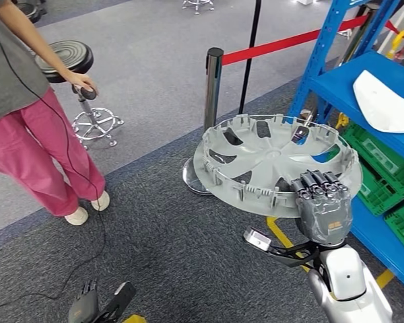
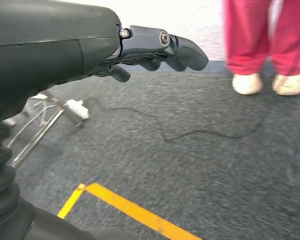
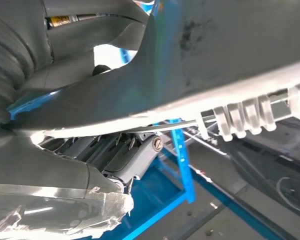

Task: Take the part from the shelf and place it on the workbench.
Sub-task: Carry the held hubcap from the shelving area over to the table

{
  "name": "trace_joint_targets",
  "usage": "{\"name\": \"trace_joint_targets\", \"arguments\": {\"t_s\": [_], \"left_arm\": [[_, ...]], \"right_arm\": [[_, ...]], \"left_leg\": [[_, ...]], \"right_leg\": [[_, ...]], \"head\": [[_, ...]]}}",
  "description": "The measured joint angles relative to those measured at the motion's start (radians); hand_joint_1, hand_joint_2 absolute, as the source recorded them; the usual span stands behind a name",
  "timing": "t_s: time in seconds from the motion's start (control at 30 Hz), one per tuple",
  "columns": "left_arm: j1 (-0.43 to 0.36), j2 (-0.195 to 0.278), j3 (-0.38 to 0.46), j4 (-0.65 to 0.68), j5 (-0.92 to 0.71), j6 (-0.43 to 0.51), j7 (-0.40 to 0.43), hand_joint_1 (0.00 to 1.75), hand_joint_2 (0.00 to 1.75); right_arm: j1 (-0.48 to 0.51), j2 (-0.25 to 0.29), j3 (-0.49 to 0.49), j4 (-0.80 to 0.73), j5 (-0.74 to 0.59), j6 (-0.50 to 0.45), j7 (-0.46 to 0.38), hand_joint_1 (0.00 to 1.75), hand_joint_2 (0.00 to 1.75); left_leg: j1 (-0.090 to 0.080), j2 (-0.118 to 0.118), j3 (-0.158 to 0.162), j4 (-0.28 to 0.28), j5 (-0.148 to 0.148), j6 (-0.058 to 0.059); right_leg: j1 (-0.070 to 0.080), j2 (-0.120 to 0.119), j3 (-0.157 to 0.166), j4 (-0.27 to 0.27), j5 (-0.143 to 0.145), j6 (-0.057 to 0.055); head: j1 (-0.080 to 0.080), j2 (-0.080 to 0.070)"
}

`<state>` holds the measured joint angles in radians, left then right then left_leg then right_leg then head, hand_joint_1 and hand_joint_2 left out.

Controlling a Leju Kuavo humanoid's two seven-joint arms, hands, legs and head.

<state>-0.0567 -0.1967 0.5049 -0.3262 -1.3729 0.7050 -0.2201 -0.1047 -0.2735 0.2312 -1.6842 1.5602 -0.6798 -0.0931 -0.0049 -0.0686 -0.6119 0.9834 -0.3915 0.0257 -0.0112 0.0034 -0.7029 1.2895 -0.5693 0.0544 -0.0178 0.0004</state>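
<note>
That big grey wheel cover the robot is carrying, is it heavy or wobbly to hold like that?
Probably light: the wheel cover looks like thin plastic with cut-out openings. Likely stiff, since it stays flat though the right hand grips just one edge. That off-centre grip may let it tilt.

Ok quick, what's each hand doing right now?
Left hand: hanging low over the carpet, holding nothing, fingers fairly straight.
Right hand: gripping the rim of the grey wheel cover.
</note>
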Motion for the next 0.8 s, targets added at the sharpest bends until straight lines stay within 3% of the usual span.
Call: {"name": "trace_joint_targets", "arguments": {"t_s": [0.03,0.1,0.17,0.23,0.27,0.3,0.37,0.4,0.47,0.5,0.53,0.6,0.67,0.73,0.77,0.8], "left_arm": [[0.0,0.0,0.001,0.0,0.0,0.0,0.0,0.0,1.75],[-0.001,0.0,0.002,0.0,0.0,0.0,0.0,0.0,1.75],[-0.001,0.001,0.004,0.001,0.001,0.0,0.0,0.0,1.75],[0.002,0.005,0.005,0.004,0.003,0.0,-0.001,0.0,1.75],[0.004,0.006,0.006,0.006,0.003,0.0,-0.001,0.0,1.75],[0.005,0.008,0.007,0.008,0.004,0.0,-0.002,0.0,1.75],[0.001,0.008,0.008,0.012,0.004,0.0,-0.003,0.0,1.75],[-0.002,0.009,0.008,0.014,0.004,0.0,-0.003,0.0,1.75],[-0.005,0.009,0.01,0.02,0.006,0.0,-0.004,0.0,1.75],[-0.005,0.009,0.012,0.023,0.008,0.0,-0.005,0.0,1.75],[-0.005,0.01,0.014,0.025,0.01,0.0,-0.005,0.0,1.75],[-0.007,0.013,0.019,0.028,0.012,0.0,-0.006,0.0,1.75],[-0.01,0.015,0.026,0.03,0.012,0.0,-0.008,0.0,1.75],[-0.011,0.018,0.031,0.034,0.013,0.0,-0.009,0.0,1.75],[-0.009,0.021,0.034,0.036,0.013,0.0,-0.009,0.0,1.75],[-0.008,0.023,0.036,0.038,0.014,0.0,-0.009,0.0,1.75]], "right_arm": [[0.001,0.0,0.0,0.0,0.0,0.0,0.0,1.75,1.75],[0.0,0.0,0.0,0.0,0.0,0.0,0.0,1.75,1.75],[0.0,0.0,0.0,0.0,0.0,0.0,0.0,1.75,1.75],[0.0,0.001,0.001,0.0,0.0,0.0,0.0,1.75,1.75],[0.0,0.001,0.001,0.0,0.0,0.0,0.001,1.75,1.75],[-0.001,0.001,0.001,0.0,0.0,0.0,0.002,1.75,1.75],[-0.003,0.0,0.0,-0.001,0.0,0.0,0.004,1.75,1.75],[-0.003,0.0,-0.001,-0.002,0.0,0.0,0.005,1.75,1.75],[-0.002,0.0,-0.003,-0.002,0.0,0.0,0.007,1.75,1.75],[-0.001,0.0,-0.003,-0.002,0.0,0.0,0.01,1.75,1.75],[-0.001,0.0,-0.003,-0.003,0.0,0.0,0.014,1.75,1.75],[-0.005,-0.003,-0.003,-0.007,0.0,0.0,0.027,1.75,1.75],[-0.012,-0.013,-0.002,-0.012,0.0,0.0,0.044,1.75,1.75],[-0.02,-0.025,0.0,-0.015,0.0,0.0,0.063,1.75,1.75],[-0.023,-0.031,0.001,-0.016,0.0,0.0,0.073,1.75,1.75],[-0.027,-0.038,0.003,-0.017,0.0,0.0,0.082,1.75,1.75]], "left_leg": [[0.001,-0.015,0.0,0.003,-0.001,-0.002],[0.003,-0.042,-0.005,0.012,-0.002,-0.009],[0.005,-0.066,-0.017,0.018,0.002,-0.021],[0.009,-0.087,-0.026,0.017,0.009,-0.034],[0.009,-0.079,-0.03,0.02,0.007,-0.039],[0.007,-0.055,-0.04,0.037,-0.005,-0.044],[0.003,0.016,-0.084,0.126,-0.056,-0.053],[0.005,0.04,-0.117,0.193,-0.086,-0.056],[0.008,0.055,-0.16,0.282,-0.111,-0.059],[0.008,0.057,-0.158,0.28,-0.1,-0.059],[0.008,0.063,-0.134,0.238,-0.074,-0.057],[0.001,0.109,-0.059,0.107,-0.023,-0.051],[-0.007,0.146,-0.018,0.029,-0.006,-0.04],[-0.011,0.129,-0.019,0.019,-0.005,-0.027],[-0.01,0.116,-0.018,0.016,-0.003,-0.021],[-0.008,0.103,-0.016,0.012,0.0,-0.015]], "right_leg": [[-0.002,0.009,0.027,-0.064,0.039,0.0],[-0.012,0.054,0.089,-0.196,0.093,0.002],[-0.015,0.081,0.114,-0.244,0.099,0.0],[-0.013,0.063,0.115,-0.244,0.101,-0.01],[-0.012,0.052,0.116,-0.246,0.103,-0.016],[-0.013,0.039,0.116,-0.248,0.105,-0.023],[-0.011,0.012,0.117,-0.251,0.108,-0.033],[-0.009,-0.003,0.117,-0.252,0.108,-0.036],[-0.006,-0.033,0.117,-0.252,0.106,-0.038],[-0.005,-0.048,0.117,-0.252,0.106,-0.039],[-0.004,-0.061,0.117,-0.252,0.105,-0.038],[0.001,-0.084,0.119,-0.251,0.102,-0.034],[0.008,-0.104,0.122,-0.251,0.099,-0.026],[0.009,-0.126,0.127,-0.256,0.097,-0.015],[0.007,-0.127,0.129,-0.255,0.094,-0.009],[0.005,-0.112,0.126,-0.244,0.083,-0.005]], "head": [[0.0,0.0],[0.0,0.0],[-0.001,0.0],[-0.001,0.0],[-0.001,0.0],[-0.005,0.0],[-0.013,0.0],[-0.016,0.0],[-0.016,0.0],[-0.016,0.0],[-0.016,0.0],[-0.017,0.0],[-0.014,0.0],[-0.012,0.0],[-0.011,0.0],[-0.01,0.0]]}}
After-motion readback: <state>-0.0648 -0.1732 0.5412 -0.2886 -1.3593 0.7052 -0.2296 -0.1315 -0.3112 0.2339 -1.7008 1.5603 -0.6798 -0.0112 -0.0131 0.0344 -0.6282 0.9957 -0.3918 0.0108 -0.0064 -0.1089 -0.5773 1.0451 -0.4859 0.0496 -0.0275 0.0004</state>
